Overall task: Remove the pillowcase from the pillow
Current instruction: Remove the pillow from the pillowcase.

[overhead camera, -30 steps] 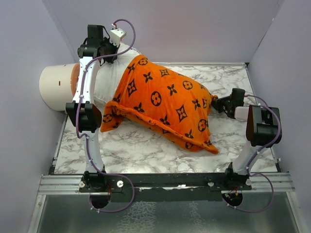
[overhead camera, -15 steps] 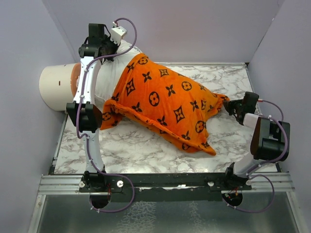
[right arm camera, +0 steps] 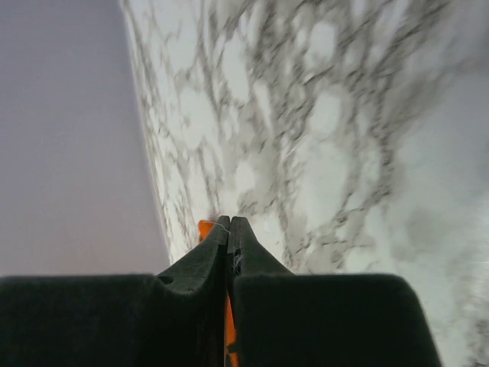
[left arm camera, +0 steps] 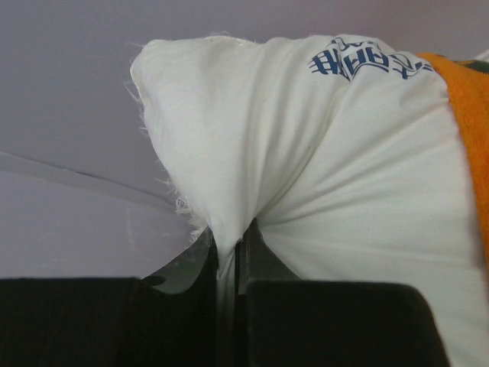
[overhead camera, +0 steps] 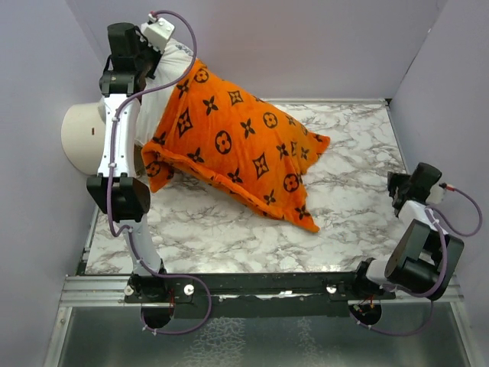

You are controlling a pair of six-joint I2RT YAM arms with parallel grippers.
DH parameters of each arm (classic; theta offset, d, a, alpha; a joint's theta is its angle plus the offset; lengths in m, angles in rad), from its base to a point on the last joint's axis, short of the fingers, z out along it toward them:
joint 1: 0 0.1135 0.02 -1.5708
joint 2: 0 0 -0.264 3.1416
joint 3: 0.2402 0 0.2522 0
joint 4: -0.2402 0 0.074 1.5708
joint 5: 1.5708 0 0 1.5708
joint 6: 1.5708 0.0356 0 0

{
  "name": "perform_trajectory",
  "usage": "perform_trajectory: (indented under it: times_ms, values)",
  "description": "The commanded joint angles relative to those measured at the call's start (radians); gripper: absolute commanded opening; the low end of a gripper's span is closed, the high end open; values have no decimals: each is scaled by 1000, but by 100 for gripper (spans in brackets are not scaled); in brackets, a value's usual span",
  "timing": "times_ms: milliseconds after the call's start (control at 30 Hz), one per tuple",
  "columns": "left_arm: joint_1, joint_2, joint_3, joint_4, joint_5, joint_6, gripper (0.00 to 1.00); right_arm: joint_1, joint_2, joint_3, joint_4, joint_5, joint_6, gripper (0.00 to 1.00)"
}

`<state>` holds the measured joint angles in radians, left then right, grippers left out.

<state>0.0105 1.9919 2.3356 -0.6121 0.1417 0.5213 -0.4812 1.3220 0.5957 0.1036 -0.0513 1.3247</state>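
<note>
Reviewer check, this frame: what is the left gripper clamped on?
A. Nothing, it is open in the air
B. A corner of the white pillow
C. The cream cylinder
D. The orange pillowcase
B. In the left wrist view the left gripper is shut on a bunched corner of the white pillow, and the orange pillowcase shows only at the right edge, clear of the jaws.
</note>
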Motion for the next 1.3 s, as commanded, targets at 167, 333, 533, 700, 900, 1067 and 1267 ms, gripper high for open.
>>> perform_trajectory:
  times_ms: [167, 333, 533, 700, 900, 1067, 1267]
  values:
    - [126, -199, 28, 249, 83, 44, 0, 35, 66, -11, 89, -101, -129, 6]
    - [72, -322, -226, 262, 310, 83, 0, 165, 151, 92, 66, -131, -233, 56]
    - [-72, -399, -329, 359, 440, 165, 0, 198, 213, 134, 202, -276, -338, 69]
    - [-113, -455, -379, 714, 595, -90, 0, 244, 270, 150, 486, -511, -437, 70]
    - [-122, -462, -352, 1024, 586, -284, 0, 435, 218, 159, 525, -673, -622, 55]
    - [-122, -395, -179, 1121, 564, -368, 0, 715, 107, -4, 647, -583, -741, 46]
    - [-134, -246, 129, 1199, 561, -551, 0, 1071, 219, 102, 630, -295, -906, 57]
